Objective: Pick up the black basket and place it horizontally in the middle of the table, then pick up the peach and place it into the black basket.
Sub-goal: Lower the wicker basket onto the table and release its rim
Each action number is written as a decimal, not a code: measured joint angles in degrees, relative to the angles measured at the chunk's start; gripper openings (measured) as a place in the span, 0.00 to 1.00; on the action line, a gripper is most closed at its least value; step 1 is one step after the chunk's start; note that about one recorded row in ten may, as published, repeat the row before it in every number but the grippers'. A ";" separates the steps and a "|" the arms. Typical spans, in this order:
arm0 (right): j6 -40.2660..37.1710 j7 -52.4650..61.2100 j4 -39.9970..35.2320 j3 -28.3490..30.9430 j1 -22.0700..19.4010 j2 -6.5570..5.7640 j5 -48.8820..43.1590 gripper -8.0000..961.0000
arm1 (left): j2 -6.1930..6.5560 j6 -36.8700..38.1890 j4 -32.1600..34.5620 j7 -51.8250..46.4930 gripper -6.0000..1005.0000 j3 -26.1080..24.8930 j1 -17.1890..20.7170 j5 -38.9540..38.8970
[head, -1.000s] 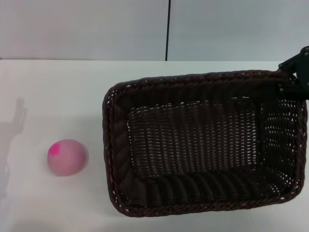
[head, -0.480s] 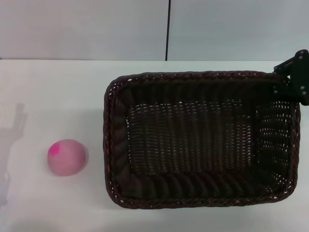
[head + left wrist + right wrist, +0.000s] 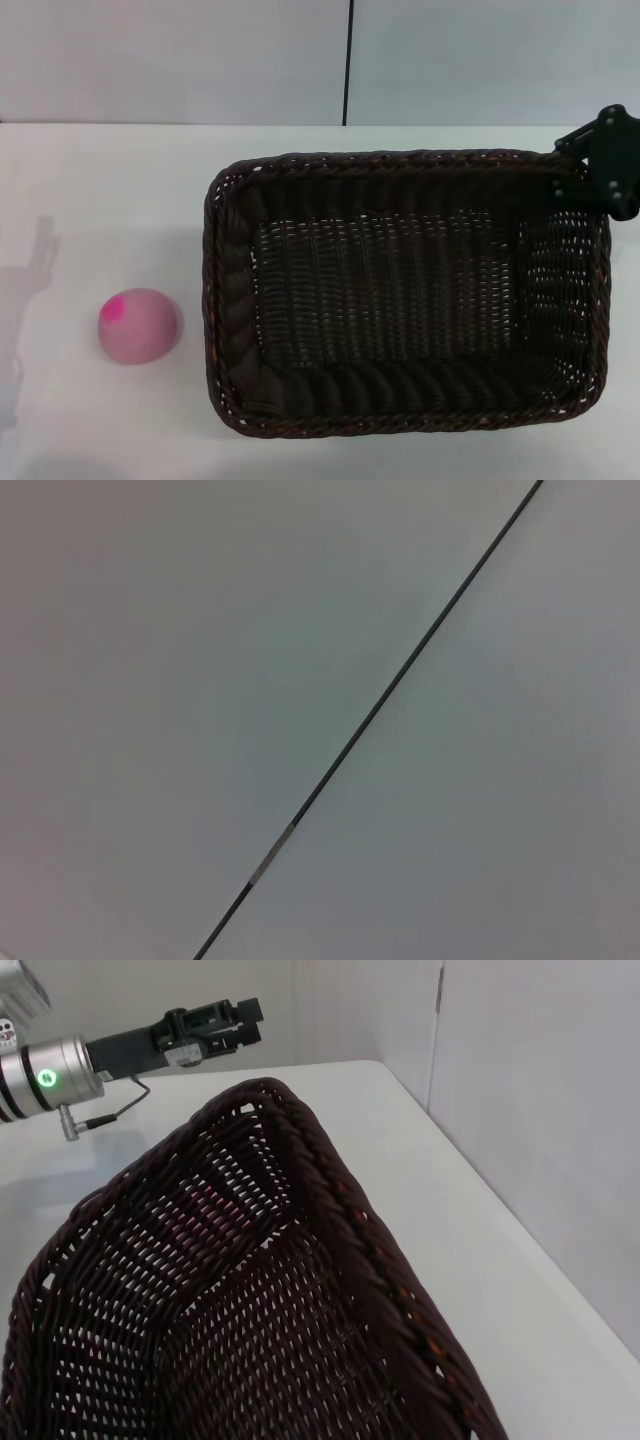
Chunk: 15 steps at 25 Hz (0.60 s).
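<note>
The black basket (image 3: 400, 290) lies lengthwise across the white table (image 3: 120, 180), right of centre, open side up and empty. My right gripper (image 3: 600, 172) is at its far right corner, shut on the braided rim. The right wrist view looks along that rim (image 3: 330, 1200) into the basket. The peach (image 3: 139, 325) rests on the table to the left of the basket, apart from it. My left gripper (image 3: 215, 1025) shows only in the right wrist view, held in the air beyond the basket's far end, away from the peach.
A grey wall with a dark vertical seam (image 3: 348, 60) stands behind the table. The left wrist view shows only this wall and seam (image 3: 380, 700). The left arm's shadow (image 3: 35, 250) falls on the table's left side.
The basket has shifted left and turned square to the table edge, with my right gripper moving left along with its corner. The peach has not moved.
</note>
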 joint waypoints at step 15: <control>4.75 -1.30 0.53 0.71 -0.45 1.50 0.37 0.37 | -0.08 0.07 -0.09 0.00 0.76 0.94 0.21 0.00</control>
